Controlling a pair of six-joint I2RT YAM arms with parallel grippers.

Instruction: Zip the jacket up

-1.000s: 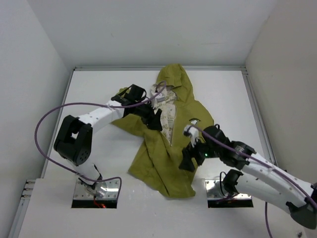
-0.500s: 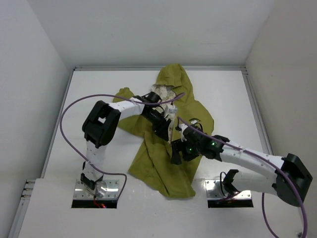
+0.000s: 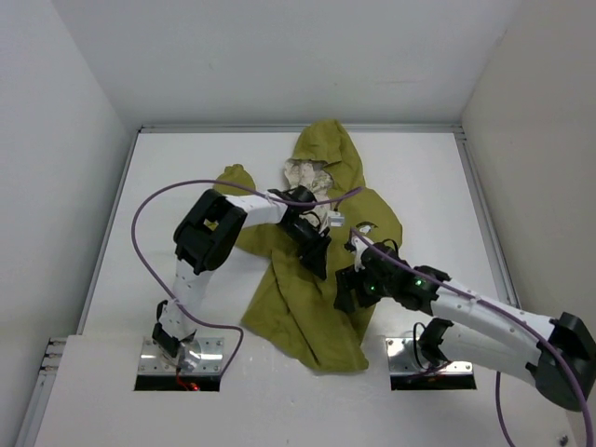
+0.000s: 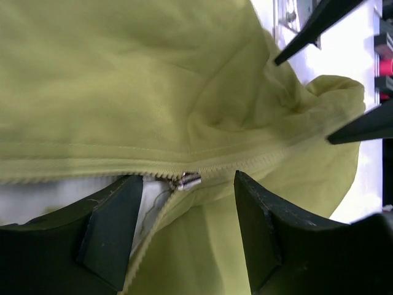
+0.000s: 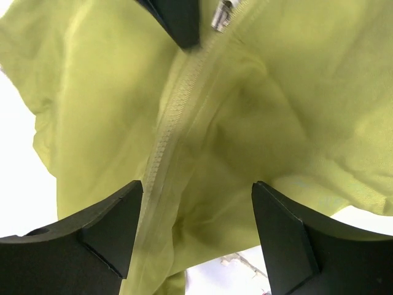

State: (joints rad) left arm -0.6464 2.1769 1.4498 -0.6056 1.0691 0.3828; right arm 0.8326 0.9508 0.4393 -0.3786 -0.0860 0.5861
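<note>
Jacket (image 3: 296,307), from above: spread near the middle of the table (image 3: 186,168), hood (image 3: 328,149) toward the far wall, hem toward the arm bases. Front joined along the lower stretch and parted higher up, with cream lining (image 3: 304,173) showing there. Left gripper (image 3: 315,253) down on the front seam about mid-chest. Right gripper (image 3: 346,291) just beside it, lower on the same front. From the left wrist: fingers (image 4: 110,227) spread wide and pinching nothing, the metal zipper slider (image 4: 188,180) lying between them just past the tips, pale lining close against it on the open side. Likely trouble here: closing on cloth or lining rather than on the slider itself, or dragging lining into the slider on the pull and jamming it. From the right wrist: fingers (image 5: 285,239) likewise spread and holding nothing, straddling the closed teeth (image 5: 169,123) below the slider, one dark finger of the other claw crossing the top edge. Judged risk on this side: lower front not pinned, so a pull toward the hood likely to lift and bunch the whole garment instead of running the slider up the track. Also possible, with both claws so near each other, a knock between them on closing.
</note>
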